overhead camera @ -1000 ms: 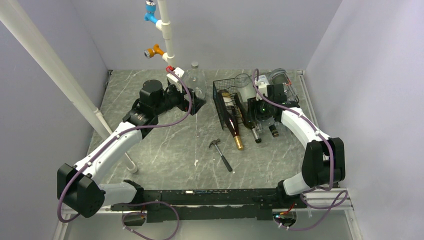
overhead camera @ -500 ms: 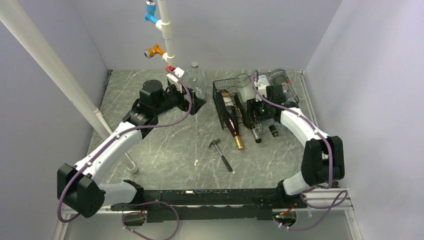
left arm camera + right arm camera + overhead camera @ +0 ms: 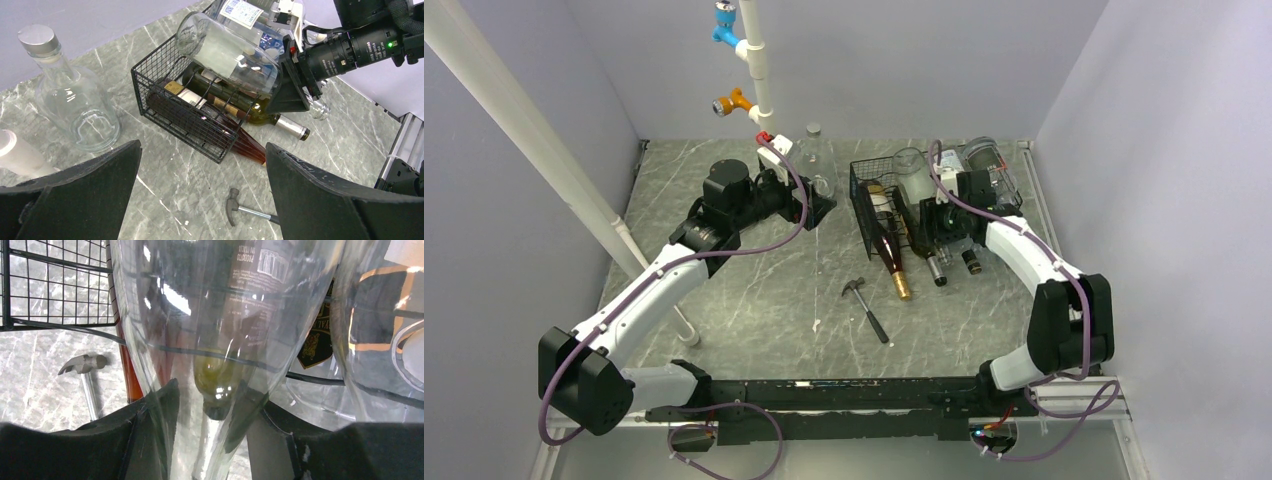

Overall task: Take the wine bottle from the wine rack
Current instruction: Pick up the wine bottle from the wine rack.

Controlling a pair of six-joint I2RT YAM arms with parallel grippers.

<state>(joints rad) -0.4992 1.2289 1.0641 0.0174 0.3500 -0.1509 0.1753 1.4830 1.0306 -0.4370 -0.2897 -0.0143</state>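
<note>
Half the wine rack (image 3: 860, 188) beneath right gripper (image 3: 930, 217)

light: bright, even | shadows: soft | glare: clear bottle (image 3: 220, 315) (right wrist view)

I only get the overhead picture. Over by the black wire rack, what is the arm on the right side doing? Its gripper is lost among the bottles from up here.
Observer: The right wrist camera shows the right gripper with a finger on each side of the clear bottle's neck. I cannot tell whether it is squeezing.
Operator: How does that bottle lie?
Observer: In the left wrist view it lies on its side on top of the wine rack, over dark bottles.
Operator: And the other arm?
Observer: Its own camera shows the left gripper wide open, holding nothing.
</note>
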